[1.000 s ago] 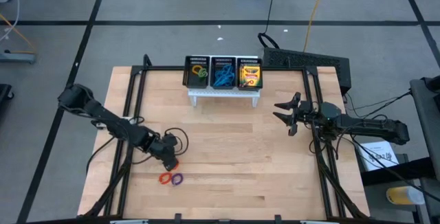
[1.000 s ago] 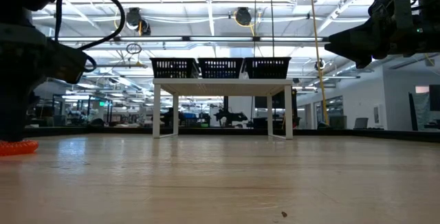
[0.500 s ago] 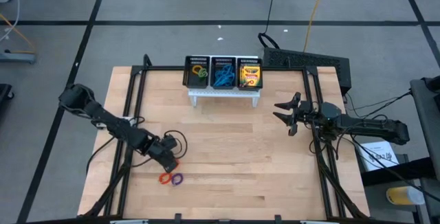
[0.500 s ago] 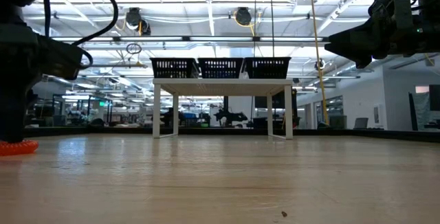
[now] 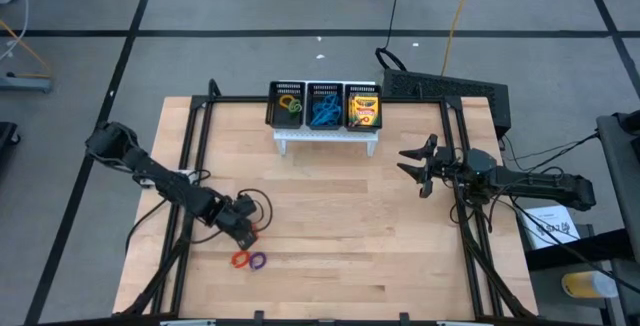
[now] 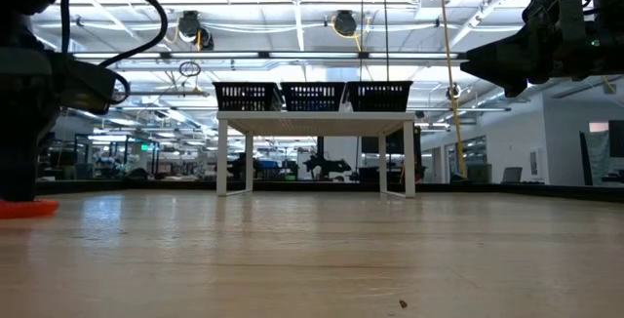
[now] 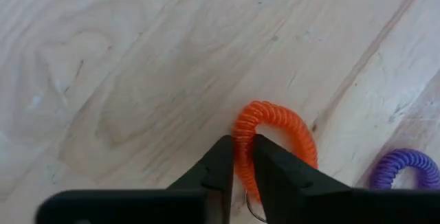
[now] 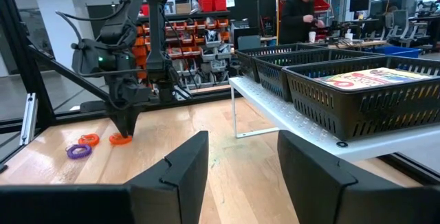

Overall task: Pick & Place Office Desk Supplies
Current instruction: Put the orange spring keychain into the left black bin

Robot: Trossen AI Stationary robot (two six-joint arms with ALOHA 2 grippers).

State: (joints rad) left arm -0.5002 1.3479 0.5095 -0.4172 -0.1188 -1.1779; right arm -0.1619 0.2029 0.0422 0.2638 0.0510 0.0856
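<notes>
Pale wooden table (image 5: 330,206) under bright workshop lights, with shelving and a person (image 8: 297,12) far behind.

Left gripper (image 7: 237,157) down at the near-left of the table, fingers (image 7: 218,162) pinched on the rim of an orange coiled loop (image 7: 275,138) lying flat on the wood. Purple loop (image 7: 405,169) just beside it, with a red loop (image 5: 240,259) touching the purple one in the overhead view.

Right gripper (image 8: 240,162) hovering above the right side, fingers spread apart, holding nothing.

Black mesh organiser (image 5: 323,106) on a white stand (image 5: 327,139) at the far edge: yellow and green loops (image 5: 290,104) in the left bin, blue loops (image 5: 323,113) in the middle, crayon boxes (image 5: 364,109) in the right.
</notes>
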